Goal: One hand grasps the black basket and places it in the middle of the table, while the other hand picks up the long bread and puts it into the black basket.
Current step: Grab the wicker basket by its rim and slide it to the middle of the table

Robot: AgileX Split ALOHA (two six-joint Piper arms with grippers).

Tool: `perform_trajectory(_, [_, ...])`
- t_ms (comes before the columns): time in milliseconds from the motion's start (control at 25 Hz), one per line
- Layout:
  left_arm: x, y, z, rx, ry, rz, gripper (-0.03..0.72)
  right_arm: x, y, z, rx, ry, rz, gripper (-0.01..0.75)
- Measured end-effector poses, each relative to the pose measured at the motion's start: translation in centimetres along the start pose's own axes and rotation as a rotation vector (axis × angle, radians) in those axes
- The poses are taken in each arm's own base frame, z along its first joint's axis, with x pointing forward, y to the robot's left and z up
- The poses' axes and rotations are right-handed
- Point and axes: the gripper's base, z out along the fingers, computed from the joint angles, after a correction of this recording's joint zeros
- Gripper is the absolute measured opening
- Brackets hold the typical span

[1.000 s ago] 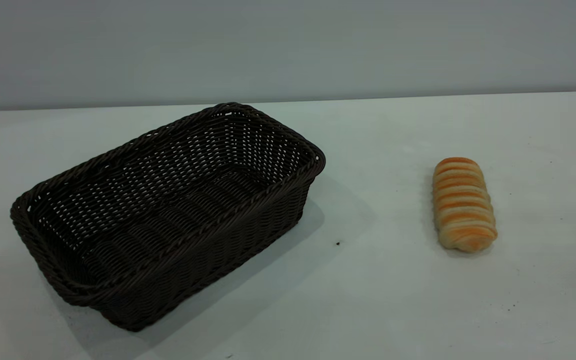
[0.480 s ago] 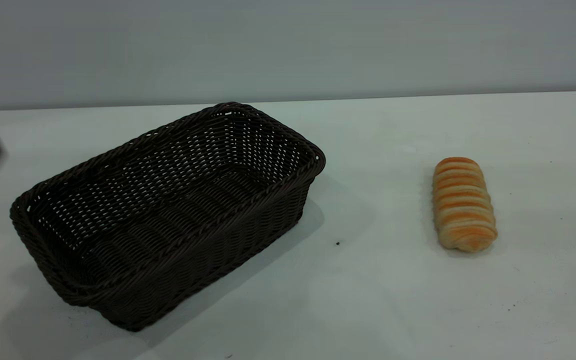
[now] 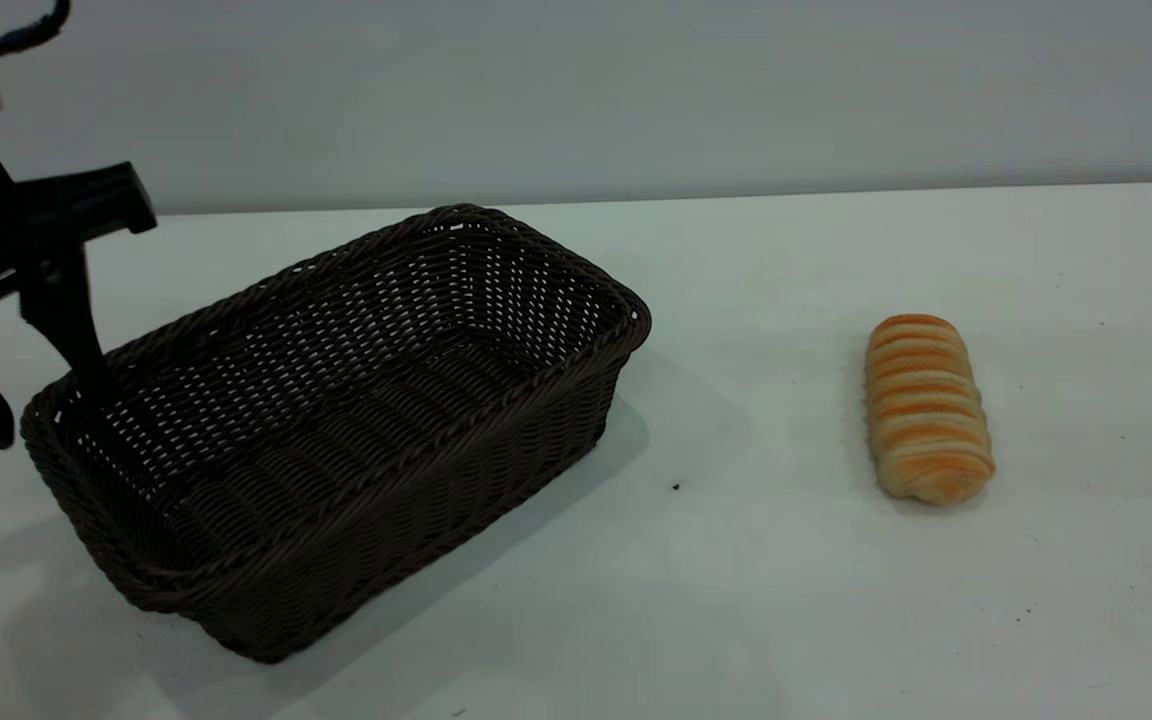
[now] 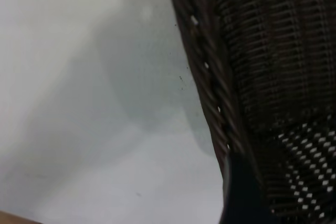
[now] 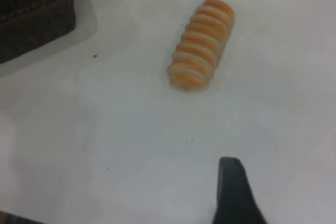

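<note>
The black basket (image 3: 336, 420) stands on the left half of the white table (image 3: 756, 560), its long side running diagonally. My left gripper (image 3: 46, 415) is open at the basket's left end, one finger (image 3: 71, 325) over the rim and the other outside it. The left wrist view shows the basket's rim (image 4: 210, 87) and one finger (image 4: 241, 192) close against it. The long bread (image 3: 926, 408) lies alone on the right half of the table. The right wrist view shows the bread (image 5: 201, 59) some way beyond one finger (image 5: 233, 192), with bare table on both sides of that finger. The right gripper is out of the exterior view.
A plain grey wall runs behind the table's far edge (image 3: 836, 190). A corner of the basket (image 5: 34, 14) shows in the right wrist view. Bare tabletop lies between basket and bread.
My left arm has come in from the left edge and dropped to the basket's left end. Basket and bread have not moved.
</note>
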Motion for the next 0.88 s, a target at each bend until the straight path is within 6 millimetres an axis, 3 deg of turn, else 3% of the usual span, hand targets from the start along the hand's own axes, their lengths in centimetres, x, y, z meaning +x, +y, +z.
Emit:
perform_trajectory(600, [-0.1, 0.0, 4.8, -0.092, 0.085, -0.138, 0.475, -0.1, 0.0, 0.0, 0.004, -0.009, -0.001, 0.454])
perform_trajectory(880, [-0.7, -0.4, 9.7, -0.070, 0.058, -0.135, 0.434, -0.1, 0.0, 0.0, 0.004, -0.009, -0.001, 0.454])
